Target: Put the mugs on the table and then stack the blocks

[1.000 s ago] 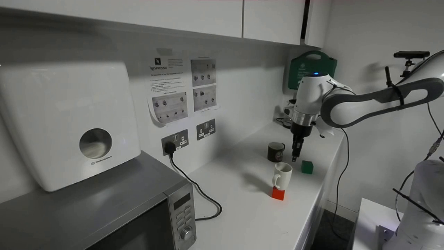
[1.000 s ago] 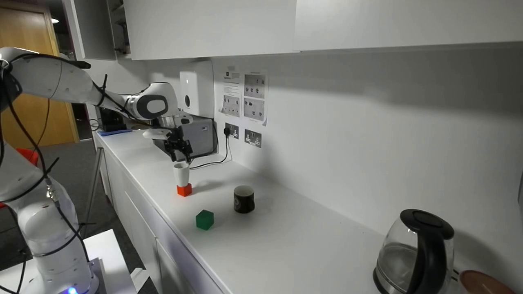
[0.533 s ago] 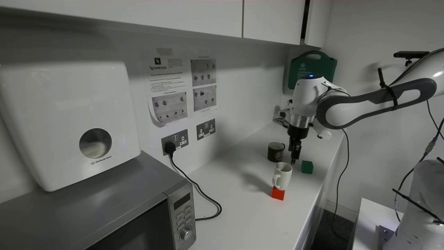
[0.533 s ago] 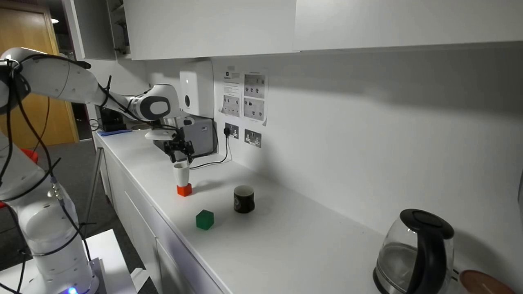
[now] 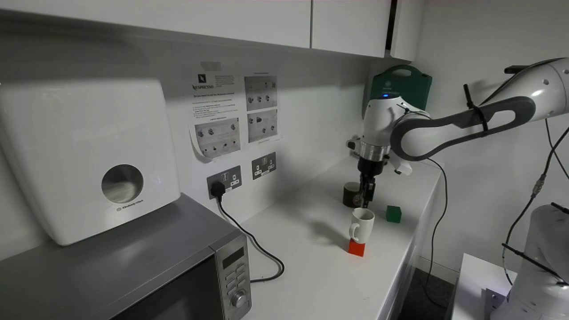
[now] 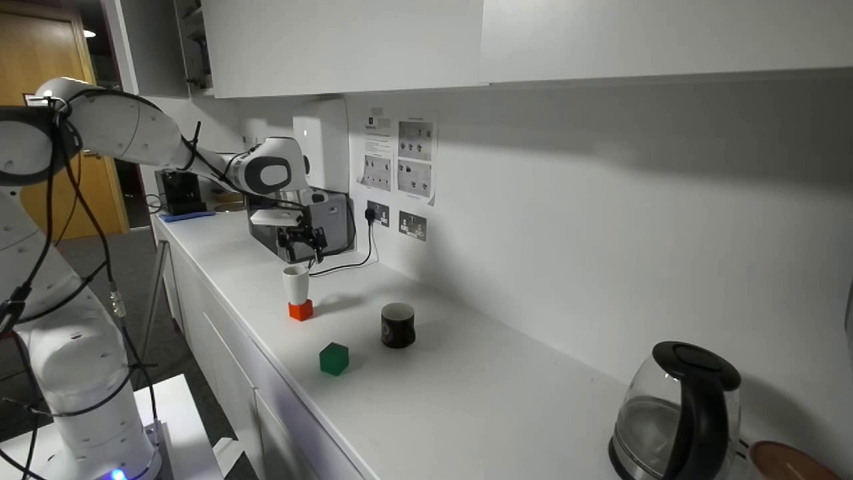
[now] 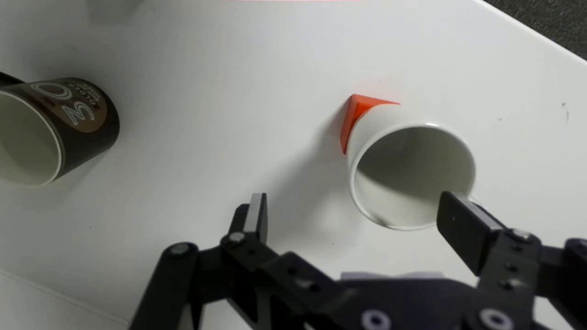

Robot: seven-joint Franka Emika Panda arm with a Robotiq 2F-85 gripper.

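The white mug stands upright on top of the red block. My gripper is above the mug, open and holding nothing. In the wrist view one fingertip overlaps the mug's rim; I cannot tell whether they touch. The mug's handle points toward the microwave in an exterior view. Behind it, the dark mug rests upright on the white table, partly covered by my gripper in an exterior view. The green block lies alone near the table's front edge and is out of the wrist view.
A grey microwave occupies the near end in an exterior view, its black cable looping onto the table. A glass kettle and a brown round object stand toward the opposite end. Cupboards hang overhead along the wall.
My gripper has shifted toward the wall, passing in front of the dark mug in an exterior view. Its jaws have stayed open. Mugs and blocks have not moved.
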